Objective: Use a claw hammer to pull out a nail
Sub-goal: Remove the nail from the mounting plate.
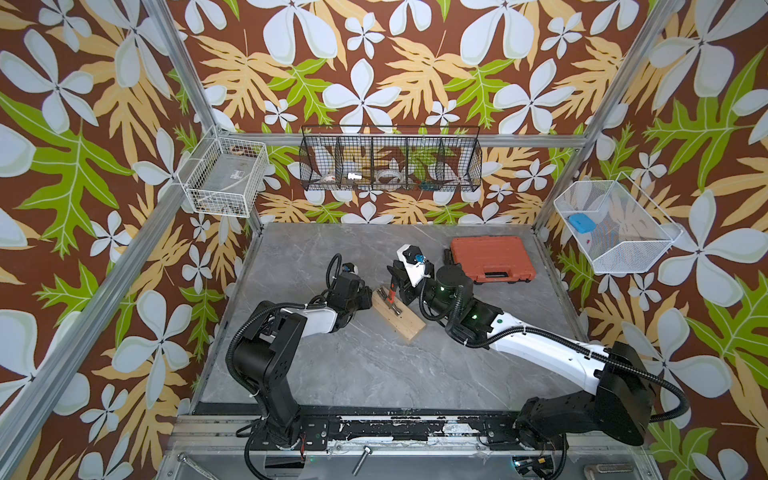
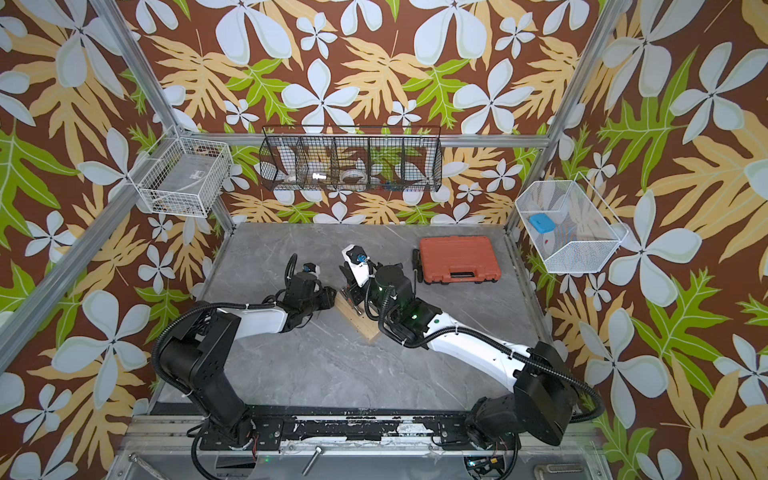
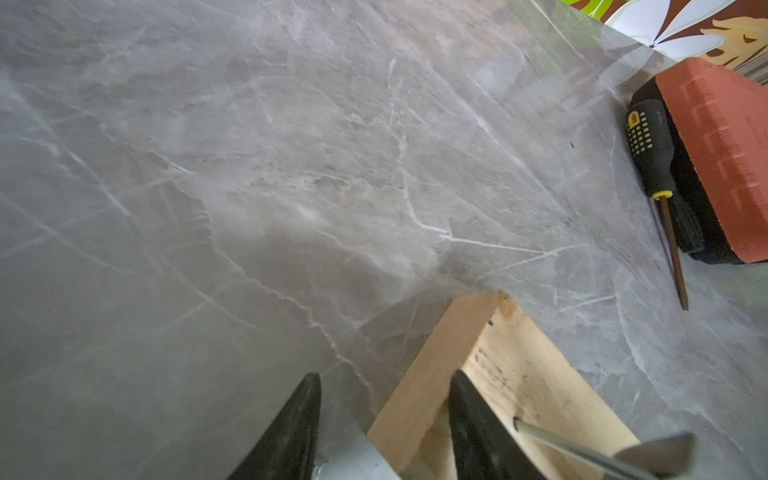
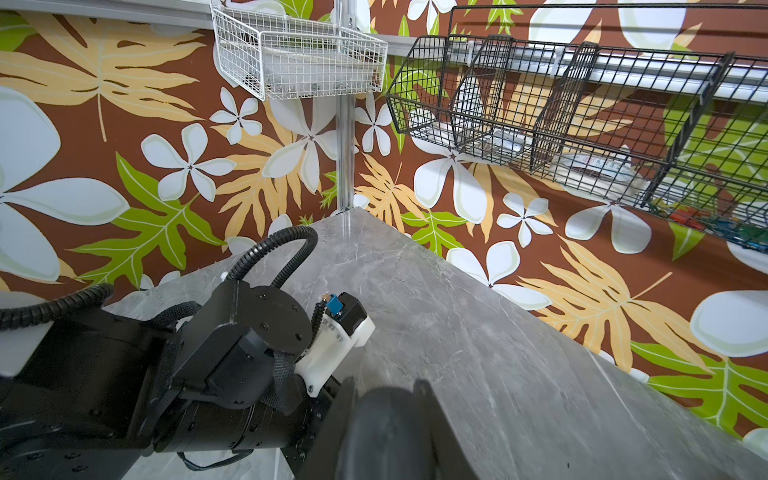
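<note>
Right gripper [image 1: 400, 286] is clamped shut on the claw hammer [image 1: 391, 294], on its shaft towards the black tail. The steel head lies well below the fingertips on top of the wooden block [image 1: 409, 326].

The left wrist view shows the nail [image 3: 573, 451] leaning out of the block top at a shallow tilt. The hammer's claw [image 3: 660, 451] is at its raised end.

Left gripper [image 3: 384, 376] has its jaws part spread and pinches nothing. One finger [image 3: 478, 432] sits over the block's top face right beside the nail hole. The other hangs off the block's side over the marble table [image 3: 249, 166], with a gap showing. It looks like a hold-down brace, though actual contact on the wood can't be confirmed from this angle.

Risks from here:
- A one-finger hold-down is weak. The levering load could tip or skid the block, so the nail rises with the wood instead of out of it.
- The grip is far from the head, so there is high torque at the pads. The shaft may twist in the jaws and the claw could slide off the nail.
- The nail is already slanted, so a sideways pull would bend it rather than draw it.
- The claw's arc passes close to the left finger, so a clash is possible.
- The screwdriver [image 3: 648, 141] and orange tool case [image 3: 723, 145] lie well ahead of the left fingers, out of the way.
</note>
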{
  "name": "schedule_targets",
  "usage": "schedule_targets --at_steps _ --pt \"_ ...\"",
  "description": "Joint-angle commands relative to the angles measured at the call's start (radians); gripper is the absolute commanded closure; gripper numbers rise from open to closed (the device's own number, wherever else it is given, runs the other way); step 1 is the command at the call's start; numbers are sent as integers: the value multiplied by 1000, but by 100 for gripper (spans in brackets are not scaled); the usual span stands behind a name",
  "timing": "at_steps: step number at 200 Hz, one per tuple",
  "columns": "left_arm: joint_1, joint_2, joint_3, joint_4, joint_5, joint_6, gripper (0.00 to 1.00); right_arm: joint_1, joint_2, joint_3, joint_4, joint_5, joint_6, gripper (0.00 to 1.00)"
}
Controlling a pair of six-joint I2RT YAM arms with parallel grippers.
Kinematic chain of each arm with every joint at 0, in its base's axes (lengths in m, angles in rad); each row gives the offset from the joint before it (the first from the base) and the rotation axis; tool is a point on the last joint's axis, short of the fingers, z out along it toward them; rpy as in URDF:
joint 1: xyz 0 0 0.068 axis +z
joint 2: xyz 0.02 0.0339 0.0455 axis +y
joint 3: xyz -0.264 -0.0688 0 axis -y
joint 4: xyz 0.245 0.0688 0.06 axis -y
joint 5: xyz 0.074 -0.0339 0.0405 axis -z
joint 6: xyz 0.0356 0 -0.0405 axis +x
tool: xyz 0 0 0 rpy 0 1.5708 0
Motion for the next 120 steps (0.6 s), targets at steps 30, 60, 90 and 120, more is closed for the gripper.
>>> schedule_targets --at_steps 30,60,90,120 --pt "3 -4 -16 -185 50 35 48 9 -7 4 114 -45 42 100" --pt "3 -1 -19 -176 78 36 46 11 -5 1 113 -42 39 100" --pt "3 1 -14 -167 121 41 46 11 -5 -2 113 -42 37 100" --pt "3 14 -3 -194 122 50 46 13 -4 -1 109 -42 36 100"
